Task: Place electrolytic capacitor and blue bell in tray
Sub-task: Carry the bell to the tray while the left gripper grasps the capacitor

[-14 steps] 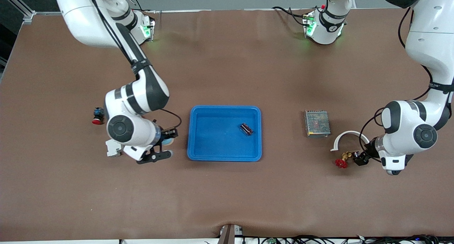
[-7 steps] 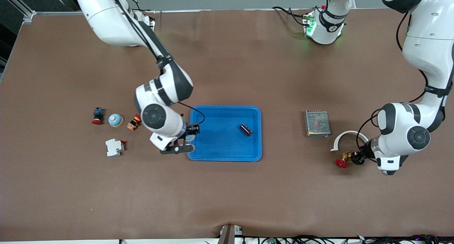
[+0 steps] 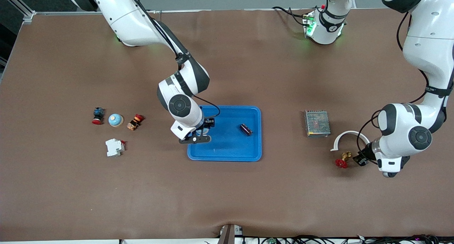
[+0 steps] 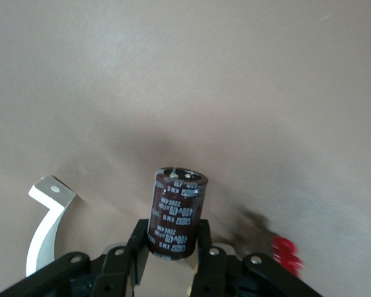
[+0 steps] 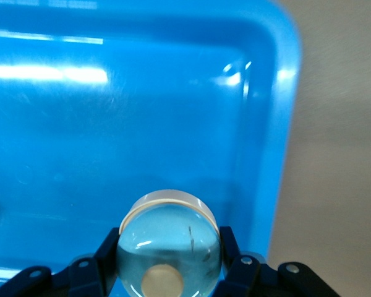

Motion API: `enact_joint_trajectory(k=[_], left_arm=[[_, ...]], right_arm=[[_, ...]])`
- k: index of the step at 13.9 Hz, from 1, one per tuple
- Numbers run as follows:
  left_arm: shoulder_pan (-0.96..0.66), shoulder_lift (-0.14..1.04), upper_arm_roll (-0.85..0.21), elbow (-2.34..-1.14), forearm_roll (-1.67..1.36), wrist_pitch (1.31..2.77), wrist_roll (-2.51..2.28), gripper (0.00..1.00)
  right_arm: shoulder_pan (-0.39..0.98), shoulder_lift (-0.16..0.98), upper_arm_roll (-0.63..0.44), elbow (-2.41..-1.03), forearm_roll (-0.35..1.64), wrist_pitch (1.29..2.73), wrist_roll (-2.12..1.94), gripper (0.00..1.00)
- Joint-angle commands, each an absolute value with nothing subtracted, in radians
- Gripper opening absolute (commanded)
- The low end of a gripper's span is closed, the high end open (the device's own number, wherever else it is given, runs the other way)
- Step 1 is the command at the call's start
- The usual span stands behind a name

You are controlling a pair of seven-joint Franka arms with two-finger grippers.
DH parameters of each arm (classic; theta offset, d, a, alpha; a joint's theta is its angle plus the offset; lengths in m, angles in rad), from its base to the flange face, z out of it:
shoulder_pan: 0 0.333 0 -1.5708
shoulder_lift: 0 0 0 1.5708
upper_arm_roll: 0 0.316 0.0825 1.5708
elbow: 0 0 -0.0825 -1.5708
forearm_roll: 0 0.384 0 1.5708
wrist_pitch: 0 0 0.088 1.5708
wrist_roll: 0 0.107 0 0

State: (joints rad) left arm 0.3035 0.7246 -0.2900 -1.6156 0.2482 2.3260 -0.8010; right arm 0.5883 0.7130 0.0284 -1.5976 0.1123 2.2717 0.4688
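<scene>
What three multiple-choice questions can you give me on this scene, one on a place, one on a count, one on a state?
1. The right claw hangs over:
A. the tray
B. a drawer
C. a wooden bowl

2. Parts lying in the tray:
A. none
B. one
C. three

3. The left claw is:
A. open, empty
B. shut on the capacitor
C. shut on a spoon

Answers:
1 A, it carries the blue bell above the tray's floor.
2 B, only one dark part lies there.
3 B, its fingers pinch the capacitor's body.
</scene>
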Motion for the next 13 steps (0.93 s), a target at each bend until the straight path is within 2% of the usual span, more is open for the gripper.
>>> enact_joint_trajectory(k=[1, 5, 8, 9, 13], left_arm=[[0.279, 0.641, -0.319, -1.62, 0.268, 2.261, -0.793, 0.0], [0.236, 0.594, -0.409, -1.611, 0.258, 2.244, -0.81, 0.0], [0.149, 0.595, -0.413, -1.598, 0.256, 2.243, -0.958, 0.0], [0.114, 0.598, -0.413, -1.589, 0.256, 2.243, -1.026, 0.0], [-0.02, 0.643, -0.413, -1.554, 0.262, 2.247, -1.277, 0.0]], right_arm=[[0.626, 0.701, 0.017, -1.643, 0.098, 2.312, 0.508, 0.53], [0.644, 0.71, 0.017, -1.658, 0.098, 2.324, 0.515, 0.53], [0.66, 0.719, 0.017, -1.684, 0.098, 2.374, 0.518, 0.53], [0.661, 0.721, 0.017, -1.684, 0.098, 2.375, 0.531, 0.56], [0.669, 0.723, 0.017, -1.684, 0.098, 2.376, 0.541, 0.56]])
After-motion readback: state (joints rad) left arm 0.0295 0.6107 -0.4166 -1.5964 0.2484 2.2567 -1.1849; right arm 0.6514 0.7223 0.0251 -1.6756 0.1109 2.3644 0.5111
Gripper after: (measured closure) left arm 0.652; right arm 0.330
